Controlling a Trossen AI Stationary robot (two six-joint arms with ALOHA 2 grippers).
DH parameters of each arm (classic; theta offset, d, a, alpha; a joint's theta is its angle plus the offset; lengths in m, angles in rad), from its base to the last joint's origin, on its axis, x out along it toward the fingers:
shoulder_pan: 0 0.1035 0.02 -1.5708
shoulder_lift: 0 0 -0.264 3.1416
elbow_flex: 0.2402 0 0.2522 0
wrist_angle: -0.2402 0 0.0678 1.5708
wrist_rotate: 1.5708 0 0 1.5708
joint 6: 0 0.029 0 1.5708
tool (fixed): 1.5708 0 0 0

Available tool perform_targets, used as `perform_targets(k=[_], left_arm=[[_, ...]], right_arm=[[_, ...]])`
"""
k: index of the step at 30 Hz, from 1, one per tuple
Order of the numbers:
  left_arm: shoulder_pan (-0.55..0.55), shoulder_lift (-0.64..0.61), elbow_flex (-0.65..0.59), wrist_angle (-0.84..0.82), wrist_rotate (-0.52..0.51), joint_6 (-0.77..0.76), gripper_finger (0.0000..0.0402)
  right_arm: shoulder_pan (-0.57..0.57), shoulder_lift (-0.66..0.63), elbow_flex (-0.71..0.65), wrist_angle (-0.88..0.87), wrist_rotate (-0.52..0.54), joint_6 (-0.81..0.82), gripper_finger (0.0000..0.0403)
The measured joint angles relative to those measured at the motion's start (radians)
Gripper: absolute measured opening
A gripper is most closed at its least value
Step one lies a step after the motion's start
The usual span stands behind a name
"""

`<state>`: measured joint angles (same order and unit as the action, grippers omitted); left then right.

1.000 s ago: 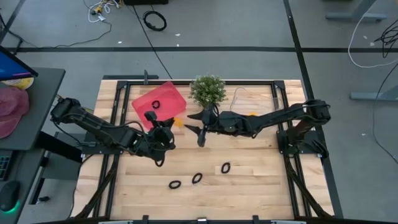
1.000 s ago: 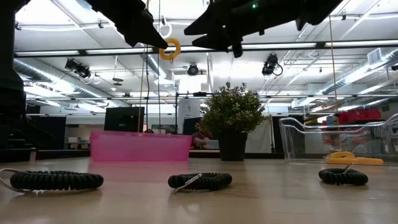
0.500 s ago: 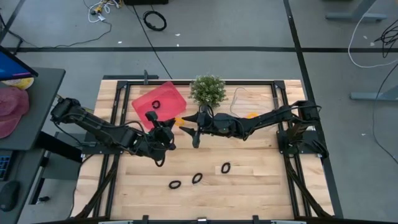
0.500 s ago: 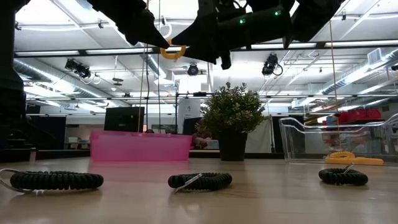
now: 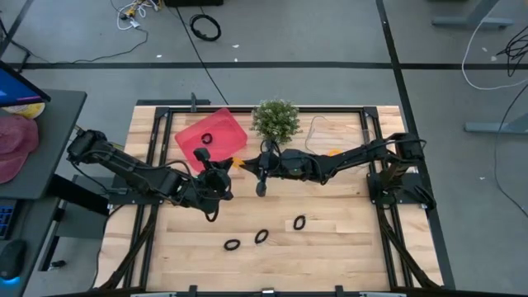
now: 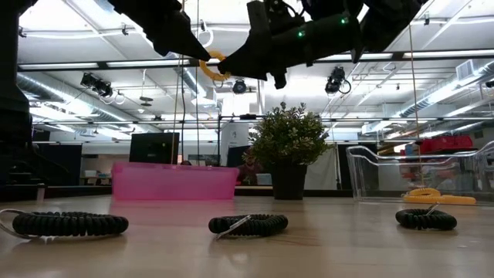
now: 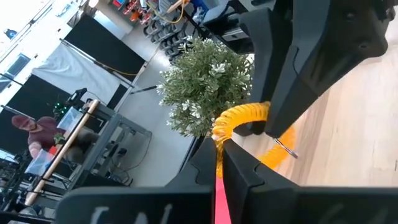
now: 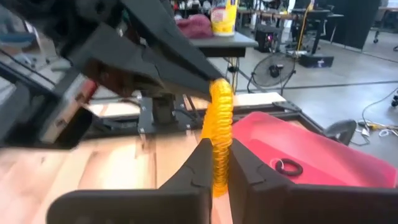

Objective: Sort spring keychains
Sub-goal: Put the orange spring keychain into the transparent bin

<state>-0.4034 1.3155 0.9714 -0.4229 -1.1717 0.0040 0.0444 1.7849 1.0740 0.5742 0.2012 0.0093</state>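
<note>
An orange spring keychain (image 5: 237,162) hangs in the air above mid-table between both grippers, in front of the green plant (image 5: 275,120). My left gripper (image 5: 224,171) is shut on it from the left, and my right gripper (image 5: 250,166) is shut on it from the right. Three black spring keychains (image 5: 232,244) (image 5: 261,236) (image 5: 299,222) lie flat on the wood nearer the front. Another black one (image 5: 207,139) lies in the pink tray (image 5: 216,132). Orange ones (image 6: 440,198) rest in the clear bin (image 6: 417,174). My left gripper pinches one side of the orange coil (image 7: 219,133) between its two fingertips, reaching in from the table's left. The ring hangs clear of the table. My right gripper pinches the opposite side of the coil (image 8: 219,146) between its two fingers, coming level from the table's right. The coil stands upright between the fingers.
The potted plant (image 6: 288,143) stands just behind the grippers, with the pink tray (image 6: 174,181) to its left and the clear bin to its right. Bare wood lies between the lifted ring and the black keychains (image 6: 248,225) below.
My right gripper has moved toward the table's left, up to the orange keychain in my left gripper, and has shut on it. The left gripper and the ring have stayed in place.
</note>
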Motion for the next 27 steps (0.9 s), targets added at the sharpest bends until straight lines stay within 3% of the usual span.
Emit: perform_targets(k=[10, 16, 21, 27], left_arm=[[0.0, 0.0, 0.0, -0.037, -0.011, 0.008, 0.0108], [-0.015, -0.052, 0.0, -0.119, -0.029, -0.032, 0.0159], [-0.032, -0.128, 0.0, -0.214, 0.011, -0.098, 0.0173], [-0.034, -0.188, 0.0, -0.291, 0.049, -0.131, 0.0165]], right_arm=[[-0.001, -0.088, 0.0, -0.175, 0.098, -0.019, 0.0015], [0.006, -0.184, 0.0, -0.414, 0.232, -0.03, 0.0014], [0.013, -0.281, 0.0, -0.685, 0.388, 0.022, 0.0014], [0.013, -0.416, -0.044, -0.908, 0.49, 0.151, 0.0014]])
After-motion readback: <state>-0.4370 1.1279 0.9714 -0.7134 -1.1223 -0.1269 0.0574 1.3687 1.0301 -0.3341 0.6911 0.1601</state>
